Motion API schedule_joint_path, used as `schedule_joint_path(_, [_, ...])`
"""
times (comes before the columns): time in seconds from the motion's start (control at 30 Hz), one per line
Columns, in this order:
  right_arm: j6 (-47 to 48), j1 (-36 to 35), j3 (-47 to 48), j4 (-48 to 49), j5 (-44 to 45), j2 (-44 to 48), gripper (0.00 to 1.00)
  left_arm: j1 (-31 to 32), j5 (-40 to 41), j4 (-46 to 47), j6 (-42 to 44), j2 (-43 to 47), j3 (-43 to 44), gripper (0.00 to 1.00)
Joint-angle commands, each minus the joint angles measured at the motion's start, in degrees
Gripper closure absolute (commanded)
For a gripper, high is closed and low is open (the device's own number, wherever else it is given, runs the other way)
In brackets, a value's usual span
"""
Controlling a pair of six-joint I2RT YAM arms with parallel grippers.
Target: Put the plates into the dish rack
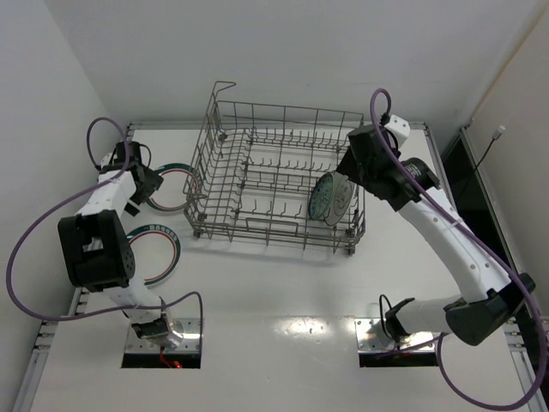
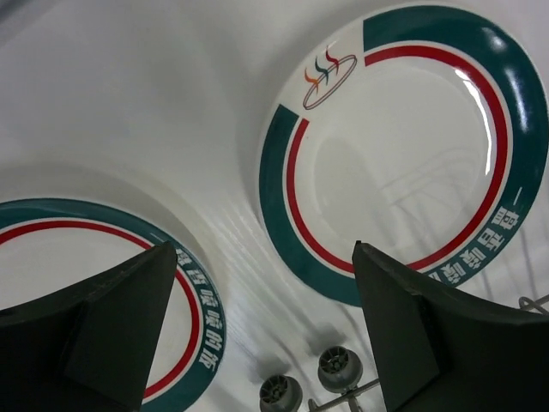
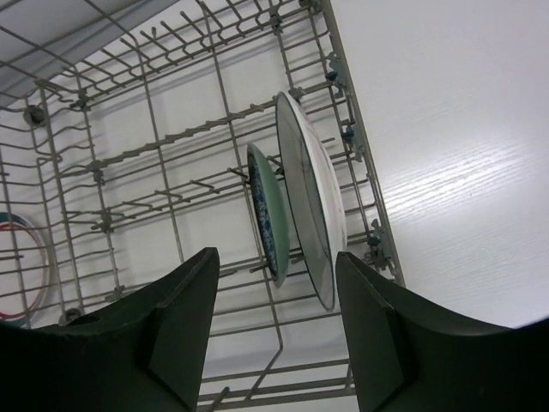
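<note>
The grey wire dish rack (image 1: pixel 292 108) stands mid-table. A teal patterned plate (image 1: pixel 325 196) and a pale grey plate (image 1: pixel 345 204) stand upright between tines at its right end. Two large white plates with green-and-red bands lie flat left of the rack, one farther (image 1: pixel 177 189), one nearer (image 1: pixel 159 251). My left gripper (image 1: pixel 146 184) is open and empty, hovering over the gap between them; the left wrist view shows the farther plate (image 2: pixel 403 146) and the nearer plate (image 2: pixel 77 275). My right gripper (image 1: pixel 353 163) is open and empty above the racked teal plate (image 3: pixel 270 215) and grey plate (image 3: pixel 313 193).
The rack's raised handle loop (image 1: pixel 221 87) is at its far left corner. Two rack feet (image 2: pixel 339 368) show between my left fingers. White walls close in the table at the back and left. A black panel (image 1: pixel 467 176) stands at the right edge.
</note>
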State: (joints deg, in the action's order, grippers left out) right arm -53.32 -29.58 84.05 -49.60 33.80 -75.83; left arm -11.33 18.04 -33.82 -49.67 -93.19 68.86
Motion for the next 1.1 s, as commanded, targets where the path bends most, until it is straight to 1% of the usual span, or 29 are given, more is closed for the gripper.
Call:
schedule_joint_path(0.0, [2.70,2.33,-1.95,5.03,-2.69,-0.10,0.46,-1.67,-9.07,2.35,-1.31,-2.33,3.74,0.19])
schedule_joint_path(0.07, [3.31,3.65,-4.59,7.14,-5.05,0.50,0.46,-3.77,-10.92,3.76,-1.83,-4.01,3.13,0.19])
schedule_joint_path(0.13, [4.36,5.93,-7.04,8.29,-7.33,1.12,0.46,-4.92,-11.63,6.73,-1.83,-5.07,1.99,0.19])
schedule_joint_path(0.23, [4.89,9.01,-9.60,9.61,-9.45,1.65,0.46,-6.16,-12.76,7.98,-1.13,-7.09,1.45,0.19])
schedule_joint_path(0.3, [4.89,11.37,-11.53,10.40,-10.68,2.35,0.46,-6.77,-12.77,7.98,-0.60,-9.46,1.45,0.22])
schedule_joint_path(0.37, [5.42,12.79,-13.37,11.89,-12.70,3.05,0.46,-6.77,-12.77,10.26,-0.60,-10.08,0.15,0.28])
schedule_joint_path(0.47, [5.42,15.08,-14.70,12.60,-14.72,3.59,0.46,-7.38,-14.17,12.81,-0.60,-10.61,-0.92,0.33])
schedule_joint_path(0.57, [5.42,16.40,-15.32,13.13,-15.43,4.11,0.46,-7.92,-15.23,13.61,-0.60,-11.14,-2.24,0.44])
schedule_joint_path(0.6, [5.94,16.92,-15.32,13.13,-15.95,4.11,0.46,-7.92,-15.84,13.61,-0.60,-11.75,-2.24,0.53])
schedule_joint_path(0.67, [5.95,17.62,-15.94,13.13,-15.96,4.64,0.46,-7.92,-15.85,13.61,0.09,-12.37,-1.01,0.62])
schedule_joint_path(0.7, [5.95,17.63,-16.46,13.13,-15.96,4.64,0.46,-7.92,-15.85,13.61,0.10,-12.89,-1.01,0.71])
schedule_joint_path(0.8, [5.95,18.85,-16.46,13.13,-16.58,4.64,0.46,-7.92,-15.32,13.08,0.71,-12.90,-0.48,0.80])
schedule_joint_path(0.87, [5.95,19.38,-16.46,13.13,-16.58,4.64,0.46,-7.92,-14.62,12.56,1.24,-12.90,-0.48,0.84])
schedule_joint_path(0.9, [6.47,19.39,-16.46,13.13,-16.58,5.25,0.46,-7.92,-14.62,12.55,1.24,-12.90,-1.09,0.89])
schedule_joint_path(1.07, [6.47,20.00,-15.94,12.52,-17.10,6.39,0.46,-7.92,-14.09,12.03,1.77,-11.40,-1.10,1.00])
